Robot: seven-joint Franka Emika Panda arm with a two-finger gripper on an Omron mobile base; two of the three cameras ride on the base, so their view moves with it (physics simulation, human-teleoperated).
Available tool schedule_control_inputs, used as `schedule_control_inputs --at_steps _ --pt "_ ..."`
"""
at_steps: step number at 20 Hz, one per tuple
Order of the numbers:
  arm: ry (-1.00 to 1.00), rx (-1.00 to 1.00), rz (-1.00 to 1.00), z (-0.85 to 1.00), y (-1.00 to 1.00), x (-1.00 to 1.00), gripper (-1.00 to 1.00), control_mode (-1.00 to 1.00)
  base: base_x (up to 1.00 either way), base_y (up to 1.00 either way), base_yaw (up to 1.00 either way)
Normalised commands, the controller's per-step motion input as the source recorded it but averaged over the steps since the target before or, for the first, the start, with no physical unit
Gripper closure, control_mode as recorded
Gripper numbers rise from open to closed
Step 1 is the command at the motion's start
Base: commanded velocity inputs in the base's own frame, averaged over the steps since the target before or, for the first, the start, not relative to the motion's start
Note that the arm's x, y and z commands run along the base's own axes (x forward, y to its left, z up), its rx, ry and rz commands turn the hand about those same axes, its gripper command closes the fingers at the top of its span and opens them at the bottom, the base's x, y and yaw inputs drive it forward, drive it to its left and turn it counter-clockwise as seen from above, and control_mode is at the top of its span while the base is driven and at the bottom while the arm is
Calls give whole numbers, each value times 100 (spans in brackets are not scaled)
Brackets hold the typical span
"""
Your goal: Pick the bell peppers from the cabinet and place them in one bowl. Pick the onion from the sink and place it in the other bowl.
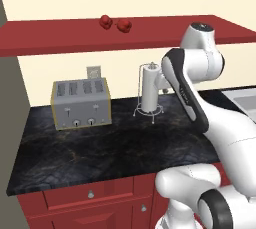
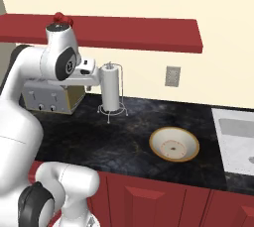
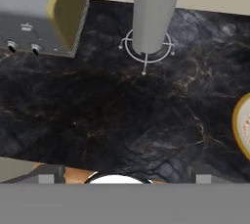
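Dark marble counter runs wide across the room, red wall cabinet mounted flat above it as a long slab. Sink sits at the far right end of the counter, pale; onion not made out in the basin from here. Toaster stands at the left rear, paper towel holder to its right, near the wall. Pale tan bowl rests on the counter right of the holder, toward the sink, nothing in it. Bell peppers sit side by side on top of the cabinet, left of centre, just apart. The gripper hangs at about mid height near the paper towel holder, its camera looking down on the counter, toaster and holder base. So the peppers lie well above the hand and a little to its left, the hand facing away from them; my read is that it must rise and turn upward first. Fingertips are barely in view; how far apart they stand cannot be told, nothing seen held.
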Motion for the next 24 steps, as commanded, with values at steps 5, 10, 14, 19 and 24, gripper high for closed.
schedule_control_inputs --at_steps 5,10,14,19,24 --pt "-12 0 4 48 1 -44 -100 -100 0 0 0" --pt "-9 0 2 57 6 -35 -100 -100 0 0 0" --pt "-5 0 0 49 20 -24 -100 -100 0 0 0" --pt "-3 0 0 42 26 -8 -100 -100 0 0 0" --pt "-2 0 0 42 40 6 -100 -100 0 0 0"
